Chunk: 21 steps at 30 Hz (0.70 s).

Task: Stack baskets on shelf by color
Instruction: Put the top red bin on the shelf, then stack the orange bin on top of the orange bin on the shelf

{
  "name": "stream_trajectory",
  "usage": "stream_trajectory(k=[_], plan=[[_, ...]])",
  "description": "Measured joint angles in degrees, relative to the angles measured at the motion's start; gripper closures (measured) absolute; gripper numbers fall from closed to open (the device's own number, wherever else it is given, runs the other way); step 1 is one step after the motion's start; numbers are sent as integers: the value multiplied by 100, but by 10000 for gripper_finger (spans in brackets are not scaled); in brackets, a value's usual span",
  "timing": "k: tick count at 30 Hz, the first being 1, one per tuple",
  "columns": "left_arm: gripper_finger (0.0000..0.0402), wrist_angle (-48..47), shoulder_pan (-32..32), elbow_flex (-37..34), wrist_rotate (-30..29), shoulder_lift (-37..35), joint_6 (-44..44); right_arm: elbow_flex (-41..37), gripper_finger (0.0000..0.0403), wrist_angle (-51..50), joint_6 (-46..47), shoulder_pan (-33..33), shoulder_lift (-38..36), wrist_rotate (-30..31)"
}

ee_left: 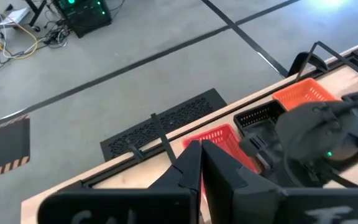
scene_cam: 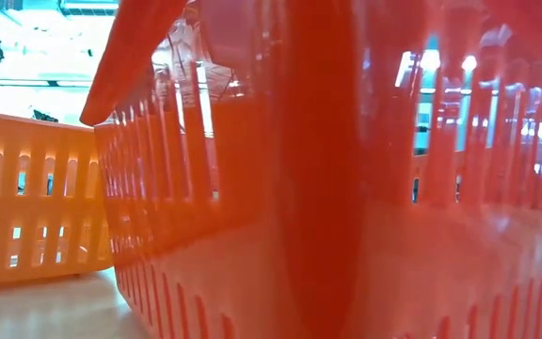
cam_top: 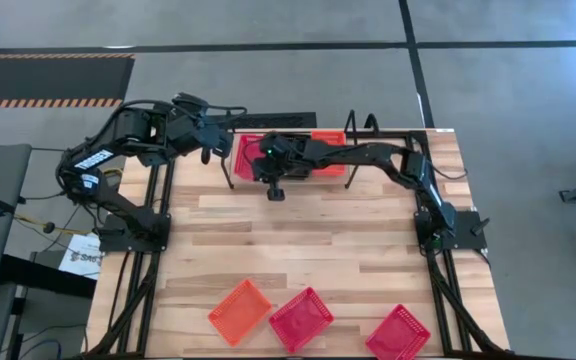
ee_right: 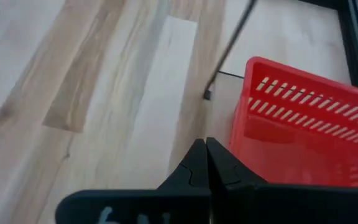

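Beside right pincer [ee_right: 205,163]: clenched empty; we see red basket [cam_top: 251,152], black basket [ee_left: 261,116] and orange basket [ee_left: 303,93] shelved.
Left pincer [ee_left: 201,163]: clenched, empty, nearby.
Well apart: three baskets [cam_top: 300,319] await.

No writing here can be read. A white label [cam_top: 92,160] on the left arm and a printed sheet [cam_top: 81,255] beside the worktop's left edge both carry marks too small to decipher.
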Motion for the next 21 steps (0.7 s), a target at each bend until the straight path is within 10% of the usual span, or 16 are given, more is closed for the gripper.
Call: stream_trajectory(k=[15,21], plan=[[401,15,-22,-94,537,-3,47,7,403,-1083,273,152,-997,-56],[401,11,-180,-1116,938,-40,-804,4,403,-2341,469,372,-2179,1179]])
